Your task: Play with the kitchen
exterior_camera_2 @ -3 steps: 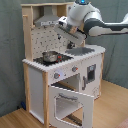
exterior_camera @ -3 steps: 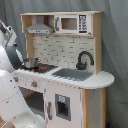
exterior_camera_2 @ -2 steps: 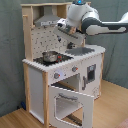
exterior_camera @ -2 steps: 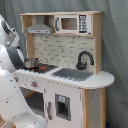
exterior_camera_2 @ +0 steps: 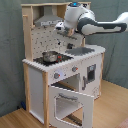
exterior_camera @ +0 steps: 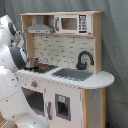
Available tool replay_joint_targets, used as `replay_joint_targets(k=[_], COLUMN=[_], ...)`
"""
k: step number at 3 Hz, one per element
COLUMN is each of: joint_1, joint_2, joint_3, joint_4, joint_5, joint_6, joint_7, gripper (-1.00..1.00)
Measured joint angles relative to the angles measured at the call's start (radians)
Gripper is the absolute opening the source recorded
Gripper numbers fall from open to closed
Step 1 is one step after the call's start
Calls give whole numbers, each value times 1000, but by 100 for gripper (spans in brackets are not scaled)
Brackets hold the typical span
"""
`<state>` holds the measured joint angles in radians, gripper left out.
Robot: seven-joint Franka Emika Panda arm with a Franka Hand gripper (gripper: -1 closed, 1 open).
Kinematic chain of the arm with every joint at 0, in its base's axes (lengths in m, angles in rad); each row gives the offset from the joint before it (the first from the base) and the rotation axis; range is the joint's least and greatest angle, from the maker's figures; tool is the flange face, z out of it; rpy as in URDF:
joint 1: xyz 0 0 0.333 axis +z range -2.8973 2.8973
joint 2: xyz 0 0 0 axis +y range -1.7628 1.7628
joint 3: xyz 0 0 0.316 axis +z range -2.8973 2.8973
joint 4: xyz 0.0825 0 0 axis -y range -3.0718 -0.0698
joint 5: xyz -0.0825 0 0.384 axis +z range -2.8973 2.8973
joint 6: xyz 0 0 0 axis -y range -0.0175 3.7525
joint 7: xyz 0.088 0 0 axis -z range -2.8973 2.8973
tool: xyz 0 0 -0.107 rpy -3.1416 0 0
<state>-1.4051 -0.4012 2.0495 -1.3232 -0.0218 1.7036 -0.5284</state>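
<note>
In the second exterior view, nearest the camera, the oven door [exterior_camera_2: 71,106] of the kitchen [exterior_camera_2: 36,80] hung open, a white frame around a rectangular window, hinged out toward the wooden floor [exterior_camera_2: 112,107]. Above it sat two round knobs [exterior_camera_2: 56,76] on a white front panel, then the black stove top [exterior_camera_2: 50,60] with a small shiny metal pot [exterior_camera_2: 50,56] on it. Beyond, the pale counter rounded off at the second exterior view's right, holding a grey rectangular sink [exterior_camera_2: 82,51]. A grey hood [exterior_camera_2: 47,21] jutted from the light-wood frame.

The arm's smooth white-and-black shell reached in from the second exterior view's right, with the gripper [exterior_camera_2: 61,27] up near the hood; I could not tell how its fingers stood.

In the first exterior view, the arm's bulky white links [exterior_camera: 15,85] filled the first exterior view's left, before a curved black faucet [exterior_camera: 84,59], a tiled back wall and a toy microwave [exterior_camera: 73,23]. A grey curtain [exterior_camera: 114,45] hung behind.
</note>
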Motion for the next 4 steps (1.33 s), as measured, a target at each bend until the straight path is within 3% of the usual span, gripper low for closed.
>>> replay_joint_targets(k=[4], joint_1=[-279], joint_2=[-26], joint_3=[246], joint_4=[26], joint_5=[24], joint_6=[-3], joint_7=[-249], gripper=[100])
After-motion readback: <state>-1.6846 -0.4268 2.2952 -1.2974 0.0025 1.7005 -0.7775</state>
